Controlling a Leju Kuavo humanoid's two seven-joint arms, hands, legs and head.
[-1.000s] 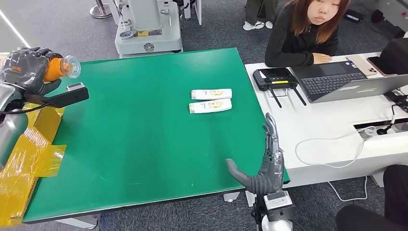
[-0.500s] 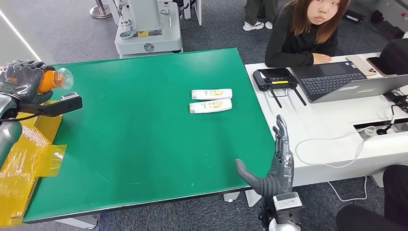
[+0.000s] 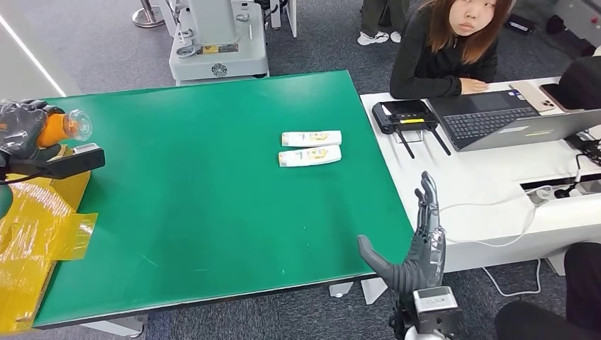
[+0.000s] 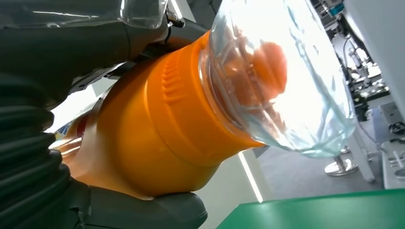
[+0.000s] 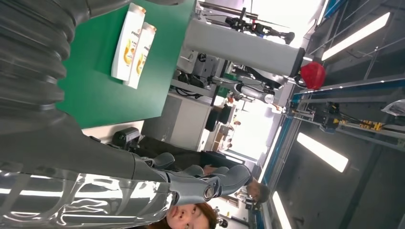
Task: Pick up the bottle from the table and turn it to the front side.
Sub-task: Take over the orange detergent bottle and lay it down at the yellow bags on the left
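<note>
- The left hand hangs beyond the far-left corner of the green surface, off its left edge, and its fingers are wrapped around the orange bottle.
- The bottle lies roughly level in that grip, its clear cap pointing toward the surface; in the left wrist view the bottle shows its orange body and shoulder, with the clear cap over an orange nozzle.
- A dark bar with a pale tip juts out below the left hand, over the left edge of the surface.
- The right hand stands upright off the near-right corner of the surface, fingers straight and spread from the thumb, holding nothing.
- Two white tubes lie side by side, parallel, toward the right part of the surface, nearer the far edge; the right wrist view shows them too.
- Yellow plastic sheeting lies off the left edge of the surface.
- A person sits at the white desk to the right, beside a laptop.
</note>
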